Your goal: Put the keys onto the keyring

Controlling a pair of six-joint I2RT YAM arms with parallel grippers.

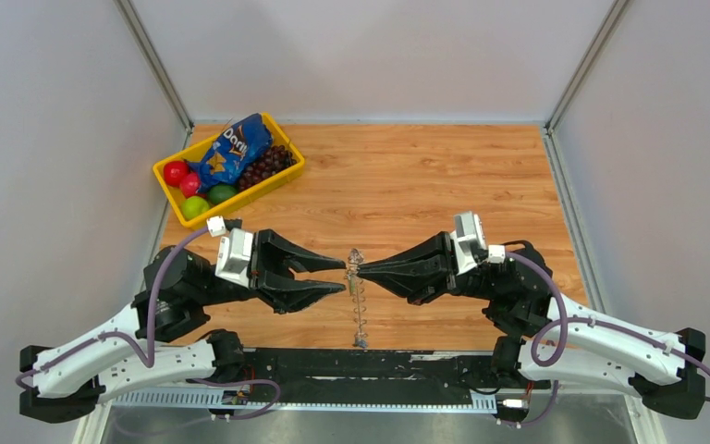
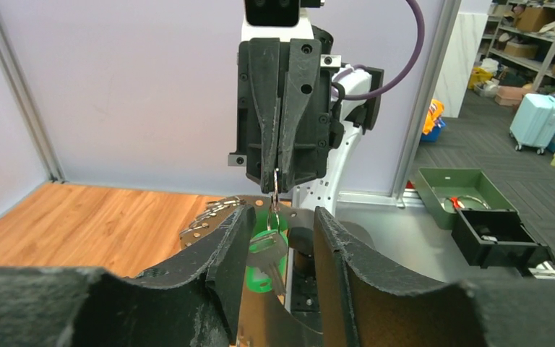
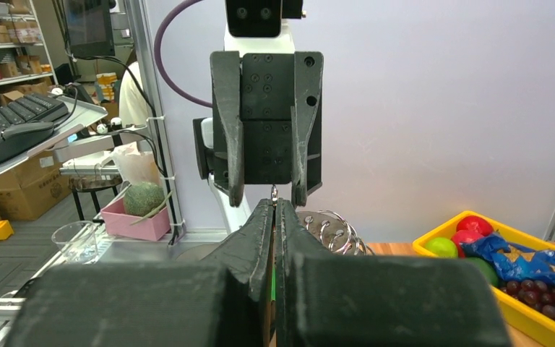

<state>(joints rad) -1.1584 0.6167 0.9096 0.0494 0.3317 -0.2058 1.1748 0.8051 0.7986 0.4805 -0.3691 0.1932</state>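
One bunch of keys (image 2: 266,253), pinched in right pincer (image 1: 362,269), left pincer (image 1: 343,275) spread around

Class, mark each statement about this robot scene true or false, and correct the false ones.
1. The right gripper has its fingers shut together. True.
2. The left gripper has clamped the key. False: its fingers stand open, one on either side of the key.
3. The yellow bin holds fruit and a blue crisp bag. True.
4. The keyring lies in the bin. False: it hangs at the right gripper, over the table.
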